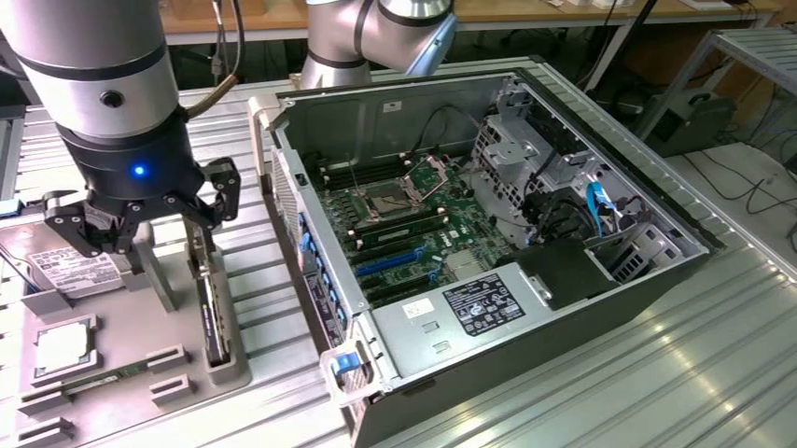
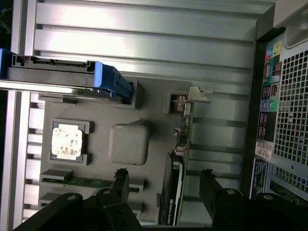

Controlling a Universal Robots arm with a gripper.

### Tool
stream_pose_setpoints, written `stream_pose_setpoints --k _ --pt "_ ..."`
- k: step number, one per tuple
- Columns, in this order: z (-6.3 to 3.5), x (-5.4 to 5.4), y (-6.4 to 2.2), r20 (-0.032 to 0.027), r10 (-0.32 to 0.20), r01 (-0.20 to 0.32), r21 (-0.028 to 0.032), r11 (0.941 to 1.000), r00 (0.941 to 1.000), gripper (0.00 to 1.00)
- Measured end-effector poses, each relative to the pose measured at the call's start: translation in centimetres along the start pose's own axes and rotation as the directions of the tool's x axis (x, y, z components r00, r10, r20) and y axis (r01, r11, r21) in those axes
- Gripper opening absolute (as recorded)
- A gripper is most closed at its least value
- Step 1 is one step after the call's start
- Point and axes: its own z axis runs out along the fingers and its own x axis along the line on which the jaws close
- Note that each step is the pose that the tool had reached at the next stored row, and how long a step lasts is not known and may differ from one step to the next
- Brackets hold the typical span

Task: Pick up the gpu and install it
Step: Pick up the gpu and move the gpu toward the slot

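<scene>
While the robot hangs over the parts, nothing has been lifted yet. The wide silver metal desk (image 1: 648,373) (image 2: 144,29) with long ridges carries everything.

On the desk lies the big black and grey computer case (image 1: 373,117) (image 2: 288,96). It is on its side with its lid off. Inside it you can see the flat green main board (image 1: 424,224).

The thick silver and grey robot arm (image 1: 100,75) with a small blue light comes down on the exterior view's left.

Under the arm sits the flat grey plastic holder (image 1: 112,397) (image 2: 154,115). It is just beside the case.

The silver box-shaped hard drive with a white label (image 1: 56,266) leans in the holder on the side far from the case.

The gpu (image 1: 212,308) (image 2: 182,139) is a thin black card. It stands on its long edge in a slot of the holder, on the side nearest the case. Its silver end bracket (image 2: 195,96) sticks out at one end. The card is not in the case.

The black end effector (image 1: 149,229) (image 2: 166,185) hangs right over the gpu. Its fingers are spread wide, one on each side of the card. They do not touch it. It holds nothing.

The small square silver chip (image 1: 62,345) (image 2: 67,141) lies flat in its own pocket. The thin green memory stick (image 1: 93,381) (image 2: 82,181) lies just beside the chip.
</scene>
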Motion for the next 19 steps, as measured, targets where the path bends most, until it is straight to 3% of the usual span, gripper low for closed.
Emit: stream_pose_setpoints --k 19 --pt "0.92 -0.03 -0.05 0.0060 0.000 0.000 0.0006 1.0000 1.0000 0.70"
